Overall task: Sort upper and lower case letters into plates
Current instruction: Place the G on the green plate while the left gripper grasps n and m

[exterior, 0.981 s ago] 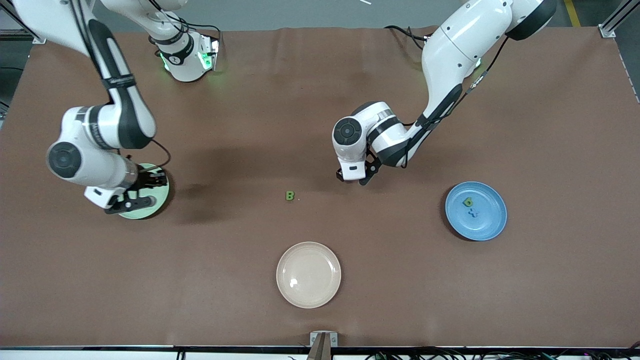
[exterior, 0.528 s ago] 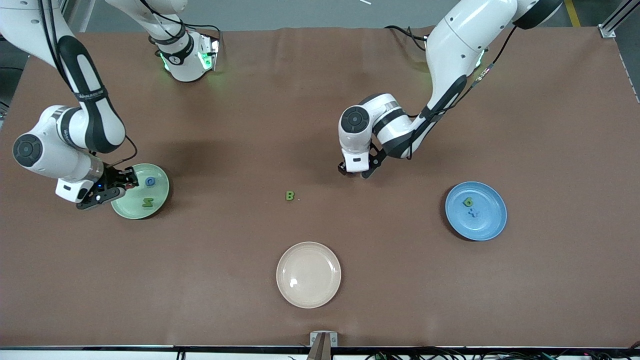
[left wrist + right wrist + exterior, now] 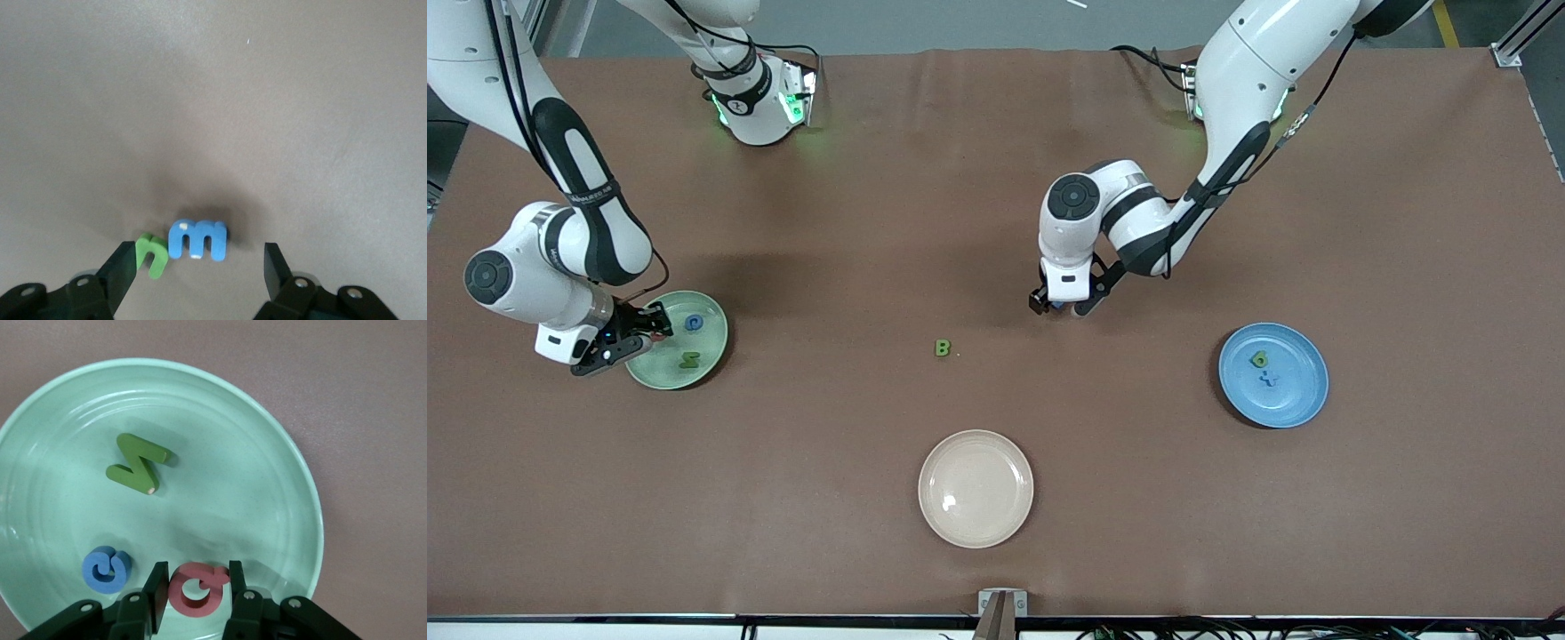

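Note:
My right gripper (image 3: 644, 336) is low over the rim of the pale green plate (image 3: 704, 366), shut on the red Q (image 3: 190, 597). A blue C (image 3: 105, 569) and a green N (image 3: 137, 470) lie in that plate (image 3: 247, 447). My left gripper (image 3: 1062, 307) is open and low over the mid table. Its fingers flank a blue m (image 3: 197, 239) and a green n (image 3: 151, 253) that lie side by side on the mat. A green B (image 3: 943, 348) lies alone on the mat. The blue plate (image 3: 1303, 396) holds a green b (image 3: 1259, 358) and a blue x (image 3: 1268, 379).
An empty cream-beige plate (image 3: 975, 488) sits nearer the front camera than the B. The brown mat covers the table; the arms' bases stand along its edge farthest from the front camera.
My right gripper has swung from over the plate's middle to its rim, uncovering the C and N. My left gripper has shifted slightly and is now around the m and n.

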Controlling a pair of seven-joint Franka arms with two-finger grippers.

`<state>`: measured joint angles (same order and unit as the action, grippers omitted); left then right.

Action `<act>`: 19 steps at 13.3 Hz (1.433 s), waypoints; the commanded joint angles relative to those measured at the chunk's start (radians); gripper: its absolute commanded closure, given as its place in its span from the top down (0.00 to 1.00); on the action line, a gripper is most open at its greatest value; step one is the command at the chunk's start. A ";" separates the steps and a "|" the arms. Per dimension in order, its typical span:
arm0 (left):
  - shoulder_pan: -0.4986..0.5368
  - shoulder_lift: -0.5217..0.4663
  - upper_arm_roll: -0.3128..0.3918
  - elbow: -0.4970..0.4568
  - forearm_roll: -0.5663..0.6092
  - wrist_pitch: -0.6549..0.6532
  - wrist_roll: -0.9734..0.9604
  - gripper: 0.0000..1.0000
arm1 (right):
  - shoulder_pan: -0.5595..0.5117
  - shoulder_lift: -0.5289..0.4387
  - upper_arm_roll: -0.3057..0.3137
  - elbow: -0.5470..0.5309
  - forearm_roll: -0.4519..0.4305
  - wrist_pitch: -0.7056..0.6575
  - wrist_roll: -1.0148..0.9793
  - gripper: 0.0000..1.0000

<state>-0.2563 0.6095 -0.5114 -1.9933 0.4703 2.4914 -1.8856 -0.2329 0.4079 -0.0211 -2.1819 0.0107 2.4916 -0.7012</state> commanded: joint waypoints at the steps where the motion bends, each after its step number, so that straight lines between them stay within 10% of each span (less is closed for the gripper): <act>1: 0.022 -0.013 -0.006 -0.039 0.025 0.032 -0.033 0.86 | -0.031 0.000 0.023 -0.010 -0.009 0.010 -0.018 0.22; 5: 0.019 -0.005 -0.006 -0.047 0.025 0.029 -0.093 0.89 | -0.028 0.012 0.024 -0.016 -0.008 0.026 -0.018 0.33; 7: 0.017 0.001 -0.004 -0.047 0.025 0.030 -0.095 0.91 | -0.026 0.008 0.024 -0.015 -0.008 0.020 -0.017 0.71; 9: 0.017 0.006 -0.004 -0.047 0.025 0.035 -0.095 0.89 | -0.014 -0.020 0.029 -0.004 -0.008 0.001 -0.012 0.89; 15: 0.014 0.032 -0.004 -0.042 0.041 0.063 -0.092 0.80 | 0.220 -0.117 0.047 0.187 0.000 -0.322 0.352 1.00; 19: 0.014 0.029 -0.004 -0.044 0.041 0.061 -0.092 0.55 | 0.481 -0.106 0.047 0.198 0.005 -0.310 0.763 1.00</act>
<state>-0.2416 0.6222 -0.5159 -2.0289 0.4847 2.5351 -1.9505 0.1449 0.2957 0.0367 -1.9868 0.0140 2.1764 -0.0953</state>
